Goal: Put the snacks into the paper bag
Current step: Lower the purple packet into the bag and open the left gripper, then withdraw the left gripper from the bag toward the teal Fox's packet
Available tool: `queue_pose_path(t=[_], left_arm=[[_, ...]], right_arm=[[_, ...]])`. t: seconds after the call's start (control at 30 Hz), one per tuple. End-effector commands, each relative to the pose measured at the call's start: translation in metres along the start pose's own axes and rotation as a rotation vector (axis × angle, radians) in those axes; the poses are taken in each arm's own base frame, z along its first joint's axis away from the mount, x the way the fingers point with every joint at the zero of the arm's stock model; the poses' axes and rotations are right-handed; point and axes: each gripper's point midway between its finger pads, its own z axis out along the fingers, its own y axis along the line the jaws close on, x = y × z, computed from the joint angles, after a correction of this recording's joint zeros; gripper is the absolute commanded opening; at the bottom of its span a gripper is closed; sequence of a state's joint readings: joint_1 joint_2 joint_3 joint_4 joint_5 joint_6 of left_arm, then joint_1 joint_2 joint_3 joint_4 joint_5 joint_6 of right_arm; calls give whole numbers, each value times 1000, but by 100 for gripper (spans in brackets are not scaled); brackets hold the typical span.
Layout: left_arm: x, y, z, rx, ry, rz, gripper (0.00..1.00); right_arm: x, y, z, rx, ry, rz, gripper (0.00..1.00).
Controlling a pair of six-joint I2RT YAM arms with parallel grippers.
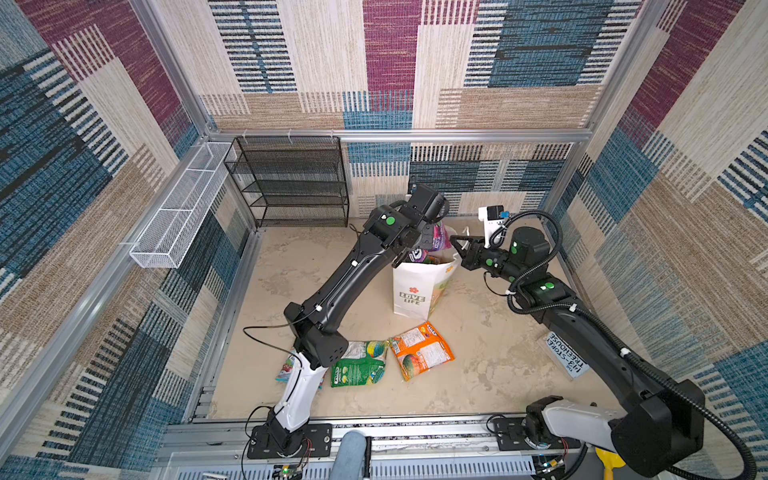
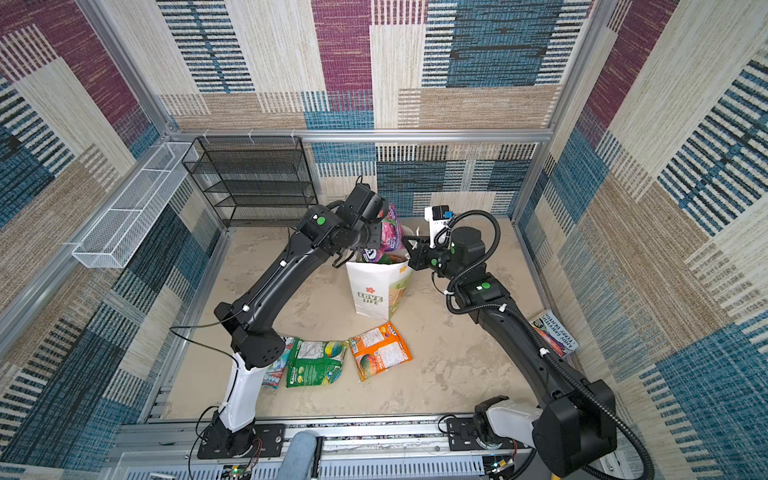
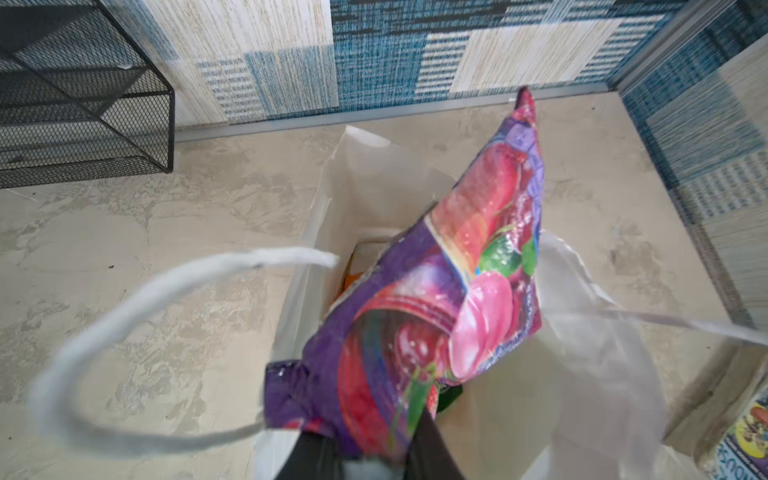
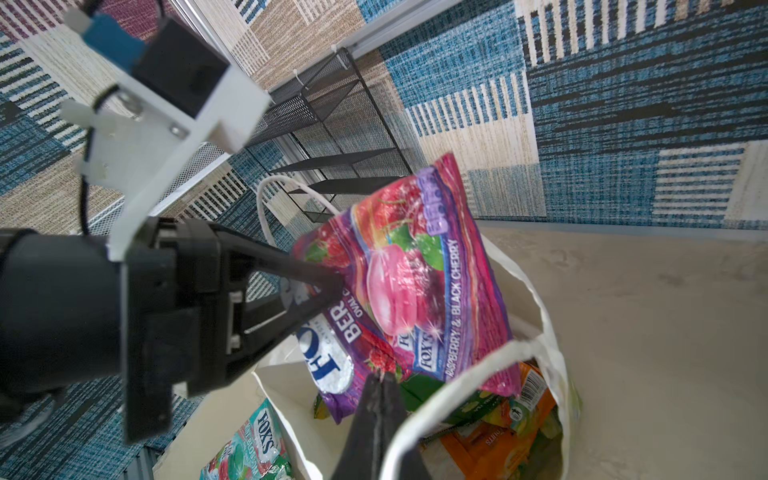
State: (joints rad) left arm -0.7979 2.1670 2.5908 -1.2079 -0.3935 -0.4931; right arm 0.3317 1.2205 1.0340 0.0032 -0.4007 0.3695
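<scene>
The white paper bag [image 1: 415, 291] [image 2: 370, 291] stands upright mid-floor, mouth open. My left gripper [image 1: 417, 251] [image 3: 374, 457] is shut on a purple snack packet [image 3: 415, 316] [image 4: 415, 282], which hangs tilted over the bag's mouth, its lower end inside. My right gripper [image 1: 455, 241] [image 4: 380, 382] is shut at the bag's right rim, with a white handle [image 4: 478, 365] lying against it. Orange and green snacks [image 4: 498, 436] lie inside the bag. On the floor in front lie an orange packet [image 1: 422, 351], a green one [image 1: 359, 363] and a teal-red one [image 1: 286, 368], which the left arm partly hides.
A black mesh shelf [image 1: 291, 183] stands against the back wall. A white wire basket [image 1: 178, 208] hangs on the left wall. A blue-and-white magazine [image 1: 567, 357] lies by the right wall under the right arm. The bag's other handle [image 3: 124, 311] loops outward.
</scene>
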Motion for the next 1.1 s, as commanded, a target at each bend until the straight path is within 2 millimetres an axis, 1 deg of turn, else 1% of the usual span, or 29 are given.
queue_pose_path(t=[0.0, 0.17, 0.27, 0.43, 0.5, 0.57, 0.63, 0.67, 0.77, 0.9, 0.97, 1.07], left_arm=[[6, 0, 9, -29, 12, 39, 16], [27, -7, 26, -34, 75, 70, 16], [40, -16, 35, -19, 116, 87, 16], [62, -17, 54, -41, 178, 108, 19], [70, -17, 62, -46, 203, 115, 23], [73, -18, 68, -40, 217, 110, 28], [74, -18, 73, -26, 231, 94, 37], [73, -20, 72, -12, 236, 83, 44], [64, -21, 62, 8, 213, 69, 62], [41, -26, 35, 76, 157, 41, 77], [27, -27, 17, 111, 118, 23, 84], [7, -28, -9, 176, 68, -9, 88]], right_arm=[[-6, 5, 0, -25, -27, -9, 0], [-7, 5, 0, -24, -29, -11, 0], [-6, 5, 0, -24, -26, -11, 0], [-7, 5, -1, -24, -29, -10, 0], [-7, 5, 0, -26, -28, -11, 0], [-7, 6, 0, -27, -27, -10, 0], [-6, 5, 0, -26, -26, -9, 0], [-6, 5, 0, -25, -27, -10, 0], [-7, 5, -1, -24, -29, -11, 0], [-6, 4, 0, -21, -27, -9, 0], [-6, 5, 0, -21, -29, -10, 0], [-6, 4, 0, -20, -28, -10, 0]])
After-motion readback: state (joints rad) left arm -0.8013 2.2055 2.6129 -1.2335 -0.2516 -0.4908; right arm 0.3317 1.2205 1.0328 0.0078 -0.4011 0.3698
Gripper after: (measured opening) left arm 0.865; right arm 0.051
